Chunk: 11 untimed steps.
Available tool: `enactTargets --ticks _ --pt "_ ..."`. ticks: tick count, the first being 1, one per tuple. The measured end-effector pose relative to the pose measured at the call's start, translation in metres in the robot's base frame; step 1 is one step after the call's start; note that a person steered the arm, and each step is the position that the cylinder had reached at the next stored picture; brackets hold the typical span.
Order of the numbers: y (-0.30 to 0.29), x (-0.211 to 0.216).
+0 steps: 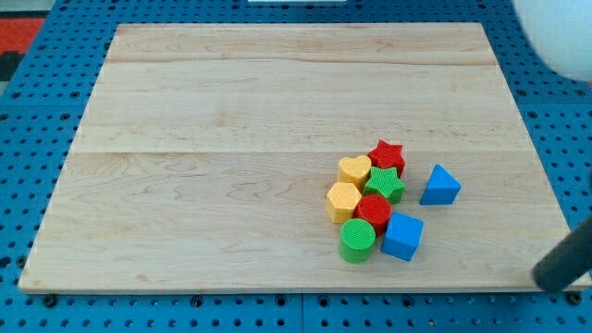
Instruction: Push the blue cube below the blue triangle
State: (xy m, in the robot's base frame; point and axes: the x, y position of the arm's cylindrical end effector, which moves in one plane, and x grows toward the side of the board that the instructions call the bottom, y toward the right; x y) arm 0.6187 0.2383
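Note:
The blue cube (401, 236) lies at the lower right of the wooden board (231, 139), touching a red cylinder (374, 211). The blue triangle (440, 185) lies apart, up and to the right of the cube. My tip (540, 276) is the end of the dark rod at the view's bottom right. It sits just inside the board's right edge, well right of the cube and slightly below it, touching no block.
A tight cluster sits left of the blue blocks: red star (386, 154), yellow heart (353, 170), green star (384, 184), yellow hexagon (342, 201), green cylinder (357, 240). Blue pegboard (573, 120) surrounds the board. A white arm part (555, 32) fills the top right corner.

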Motion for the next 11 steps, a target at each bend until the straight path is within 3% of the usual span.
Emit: enactTargets --ticks 1,2,3,5,7,9,11 --pt "-0.061 -0.001" --pt "-0.170 -0.004" --pt "-0.198 -0.015" --pt "-0.112 -0.043" --pt "-0.112 -0.044" --pt "-0.055 -0.046" --pt "-0.075 -0.054"
